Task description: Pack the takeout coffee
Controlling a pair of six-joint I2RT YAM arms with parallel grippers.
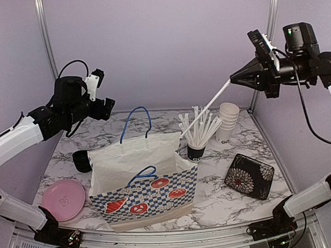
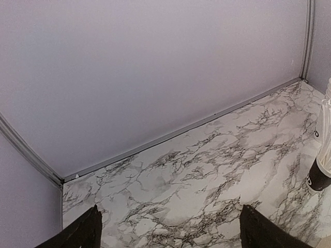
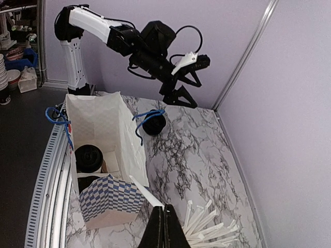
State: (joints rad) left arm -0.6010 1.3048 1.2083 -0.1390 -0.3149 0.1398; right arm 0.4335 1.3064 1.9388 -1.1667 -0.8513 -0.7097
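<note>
The right gripper [image 1: 233, 77] is raised high at the far right, its jaws pinched tight on one white straw [image 1: 206, 108]; the straw slants down from the tips past the black cup of straws [image 1: 196, 151] toward the bag, its free end by the bag's rim, so it looks drawn out of the bunch to go with the drink. The takeout coffee is already inside the paper bag [image 1: 139, 158]; the right wrist view looks down into the open mouth and shows a lidded cup [image 3: 89, 157] standing near one end (a second dark shape sits beside it, too unclear to name). The bag stands upright in the middle of the table [image 2: 207, 170] with its blue handles up and its mouth gaping, which leaves room to drop something in from above.

The left gripper [image 2: 170, 235] hangs well above the far left corner with its jaws spread wide and nothing between them; I judge it parked out of the way, so the right arm has free passage over the bag. The likely next need is to swing the straw over the opening; a thin straw held by one end may sway or catch the bag's rim.
</note>
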